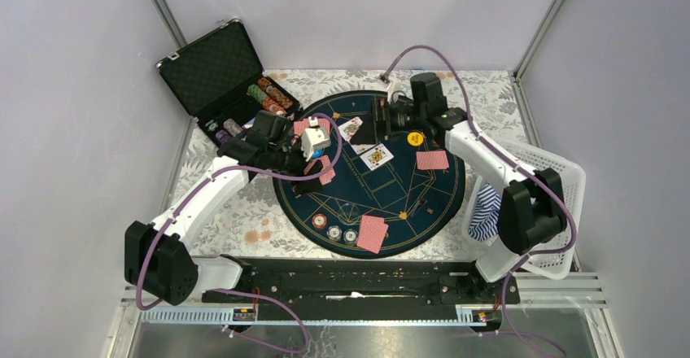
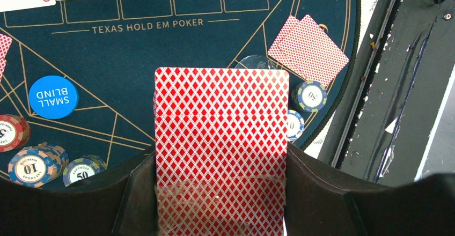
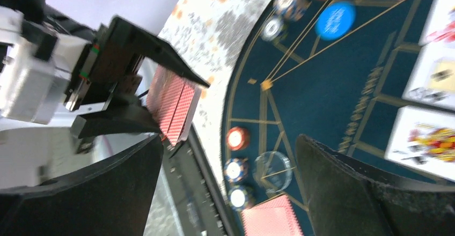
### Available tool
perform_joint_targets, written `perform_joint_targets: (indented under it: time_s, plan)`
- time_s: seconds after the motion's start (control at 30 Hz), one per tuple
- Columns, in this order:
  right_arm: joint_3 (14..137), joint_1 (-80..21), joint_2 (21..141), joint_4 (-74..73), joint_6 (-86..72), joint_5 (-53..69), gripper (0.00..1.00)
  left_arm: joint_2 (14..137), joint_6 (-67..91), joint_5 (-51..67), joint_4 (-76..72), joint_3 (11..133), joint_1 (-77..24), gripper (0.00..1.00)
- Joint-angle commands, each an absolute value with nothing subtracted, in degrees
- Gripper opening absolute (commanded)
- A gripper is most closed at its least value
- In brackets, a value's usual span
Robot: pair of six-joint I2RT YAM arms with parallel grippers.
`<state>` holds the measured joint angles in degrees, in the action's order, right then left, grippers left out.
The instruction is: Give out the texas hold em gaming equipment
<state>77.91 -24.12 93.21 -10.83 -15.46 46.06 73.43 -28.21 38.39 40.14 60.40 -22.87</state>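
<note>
Left hand (image 2: pixel 221 179): closed on a red-backed deck (image 2: pixel 221 118), which sits between both fingers over the left part of the mat.
Right hand (image 3: pixel 228 139): spread wide, with nothing between the fingers.
Poker mat (image 1: pixel 423 195): round and dark blue, lying on the desk (image 1: pixel 252 220).
On the mat: blue small blind disc (image 2: pixel 53 97), striped chips (image 2: pixel 32 163), face-down card pair (image 2: pixel 308 48), face-up cards (image 1: pixel 377 156), yellow disc (image 1: pixel 415 138).
Black case (image 1: pixel 213 67): open at the far left, with more chips inside.
</note>
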Motion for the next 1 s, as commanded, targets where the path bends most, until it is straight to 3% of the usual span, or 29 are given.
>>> perform_joint_targets:
  time_s: [0.0, 0.17, 0.3, 0.97]
  plan:
    - [73.58, -27.74, 94.85, -1.74, -27.77, 56.09, 1.0, 71.7, -28.77, 40.17, 37.24, 62.23, -22.76, 0.0]
    - [72.51, -31.12, 97.58, -0.53, -31.04, 56.63, 1.0, 71.91, -28.69, 40.25, 37.27, 62.3, -22.77, 0.0]
    - [73.65, -33.41, 100.28, -0.64, -31.94, 56.78, 0.93, 71.94, -28.66, 40.25, 37.23, 62.24, -22.76, 0.0]
    - [76.29, -33.91, 103.01, -4.08, -32.05, 56.76, 0.4, 71.09, -28.43, 40.05, 36.44, 61.3, -22.77, 0.0]
